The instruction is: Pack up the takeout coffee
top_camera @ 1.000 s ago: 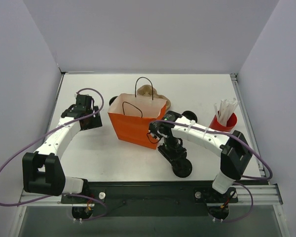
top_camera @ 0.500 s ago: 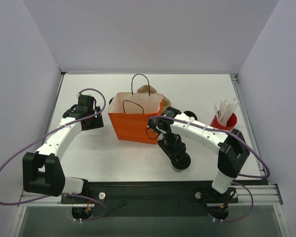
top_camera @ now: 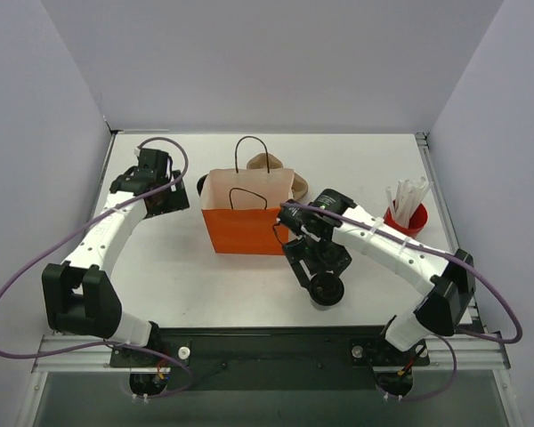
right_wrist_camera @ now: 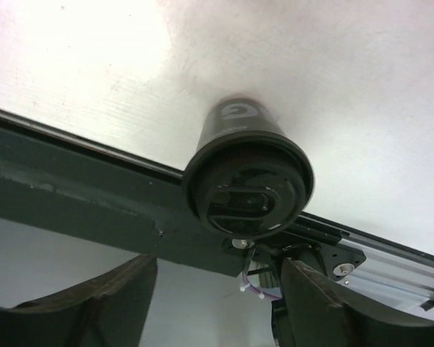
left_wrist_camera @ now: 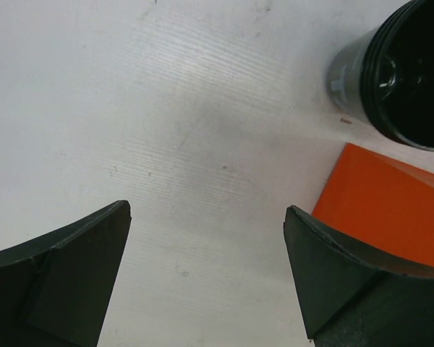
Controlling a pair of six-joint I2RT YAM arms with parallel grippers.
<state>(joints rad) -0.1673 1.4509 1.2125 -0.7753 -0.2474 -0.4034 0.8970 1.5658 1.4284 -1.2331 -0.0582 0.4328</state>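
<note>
Not packed yet: the takeout coffee (top_camera: 327, 289), lid on, stands upright on the table (top_camera: 160, 285) in front of the orange bag (top_camera: 245, 229), off its right front corner and apart from it. The bag is upright with its mouth open and handles up. The right gripper (right_wrist_camera: 217, 264) hangs over the cup with jaws apart; in its wrist view the fingers flank the lid without touching, so nothing is clamped. The left gripper (left_wrist_camera: 207, 210) is off the bag's left rear corner, jaws wide apart over bare table, holding nothing. My read: the grasp, the lift and the lowering into the bag all remain to do. Hard to tell: the bag's floor isn't visible, only pale inner walls, so I can't say what's in it. A black round thing (left_wrist_camera: 409, 72) just behind the bag's left corner is cut off by the frame; open cup or lid stack, can't tell. The right arm covers the table just right of the bag. A brown thing (top_camera: 269, 163) behind the bag is half hidden. A red cup (top_camera: 400, 221) of white sticks sits well to the bag's right.
</note>
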